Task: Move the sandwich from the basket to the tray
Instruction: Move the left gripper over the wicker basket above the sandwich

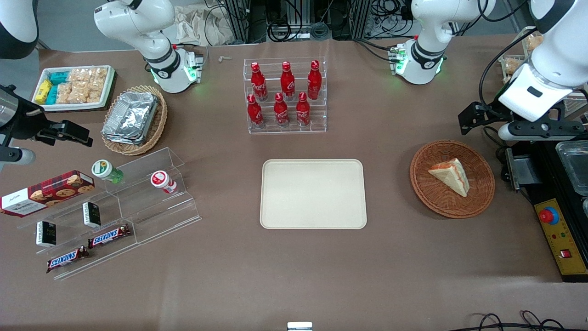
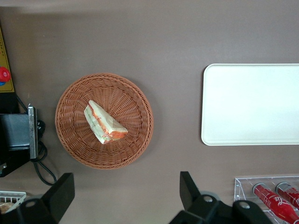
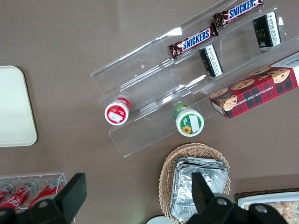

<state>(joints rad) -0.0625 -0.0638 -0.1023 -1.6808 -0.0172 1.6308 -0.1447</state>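
Note:
The sandwich [image 1: 451, 176] [image 2: 104, 122], a cream wedge with orange-red and green filling at its edge, lies in the round reddish-brown basket [image 1: 422, 186] [image 2: 135, 144]. The cream tray [image 1: 313, 193] [image 2: 250, 103] sits bare at the table's middle, beside the basket toward the parked arm's end. My gripper [image 1: 472, 118] [image 2: 126, 191] hangs high above the table, a little farther from the front camera than the basket. It is open, with only bare table showing between its black fingers [image 2: 188, 187]. It touches neither basket nor sandwich.
A clear rack of red cola bottles [image 1: 285, 94] [image 2: 275, 198] stands farther back than the tray. A black control box with a red stop button [image 1: 549, 215] lies beside the basket at the working arm's end. Snack shelves [image 1: 115, 216] and a tan basket of foil containers [image 1: 133, 117] lie toward the parked arm's end.

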